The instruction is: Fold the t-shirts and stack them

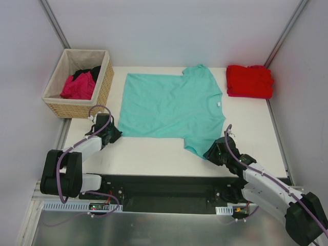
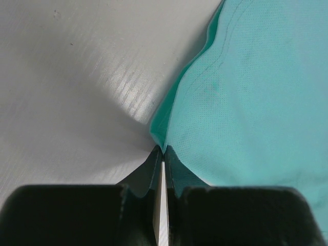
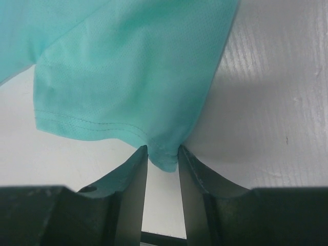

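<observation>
A teal t-shirt [image 1: 171,105] lies spread flat on the white table, its neck with a small white label [image 1: 219,104] to the right. My left gripper [image 1: 117,134] is shut on its near-left hem corner; in the left wrist view the gripper [image 2: 163,148] pinches the teal cloth [image 2: 246,102] at the tips. My right gripper [image 1: 207,152] is closing on the near sleeve's corner; in the right wrist view the gripper [image 3: 163,154] has the teal sleeve [image 3: 128,66] bunched between its tips. A folded red t-shirt [image 1: 249,81] lies at the far right.
A woven tan basket [image 1: 105,84] stands off the table's far left corner, holding a magenta shirt [image 1: 79,87] and a black one [image 1: 88,73]. Grey walls enclose the table on three sides.
</observation>
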